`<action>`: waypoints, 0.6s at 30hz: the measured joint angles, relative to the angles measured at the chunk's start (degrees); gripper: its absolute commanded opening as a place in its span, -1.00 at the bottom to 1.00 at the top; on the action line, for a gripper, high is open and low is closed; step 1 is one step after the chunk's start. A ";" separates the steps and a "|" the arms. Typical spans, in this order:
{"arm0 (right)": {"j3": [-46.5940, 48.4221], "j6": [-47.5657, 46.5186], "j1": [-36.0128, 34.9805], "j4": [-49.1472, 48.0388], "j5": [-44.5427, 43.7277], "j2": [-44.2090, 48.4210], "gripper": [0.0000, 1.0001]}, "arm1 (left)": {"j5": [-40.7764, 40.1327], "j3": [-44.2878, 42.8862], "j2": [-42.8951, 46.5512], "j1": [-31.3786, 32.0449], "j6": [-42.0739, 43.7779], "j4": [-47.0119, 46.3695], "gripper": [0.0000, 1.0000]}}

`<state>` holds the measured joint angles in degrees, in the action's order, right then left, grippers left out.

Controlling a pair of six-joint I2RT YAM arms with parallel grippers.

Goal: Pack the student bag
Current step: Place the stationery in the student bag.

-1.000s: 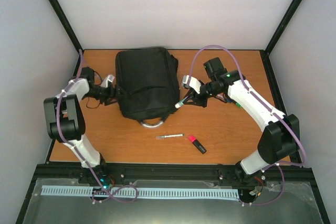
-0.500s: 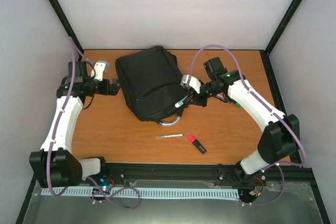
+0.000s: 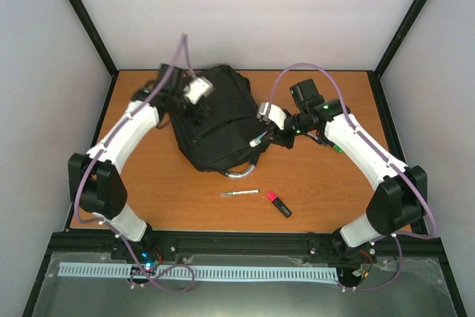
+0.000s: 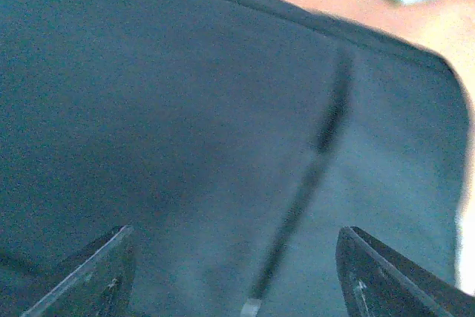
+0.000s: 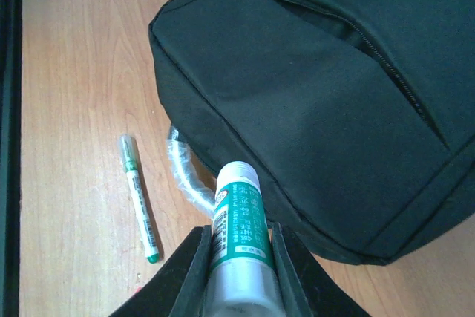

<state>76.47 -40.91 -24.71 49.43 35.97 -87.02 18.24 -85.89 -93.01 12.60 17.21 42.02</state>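
Our left pincer, spread wide above the bag at centre frame, should seize the zipper squarely; our right pincer holds a tube.

Only unreadable small print on the green-labelled tube.

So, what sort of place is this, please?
Probably a robot test cell: two arms bolted to a rail at the table edge, white panels in a black frame around it, and a staged student bag and pen.
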 measured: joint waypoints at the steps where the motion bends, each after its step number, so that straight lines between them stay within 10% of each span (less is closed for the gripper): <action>1: -0.02 -0.02 0.02 0.00 -0.48 0.46 -0.80 | -0.31 2.56 0.81 2.69 1.11 -0.02 0.40; 18: -2.86 -0.09 2.80 -0.20 -1.90 4.61 -0.79 | -18.25 17.79 0.57 14.78 9.84 -11.19 0.23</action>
<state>73.60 -40.99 -21.91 49.23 34.06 -82.41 -0.01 -68.10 -92.44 27.38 27.05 30.83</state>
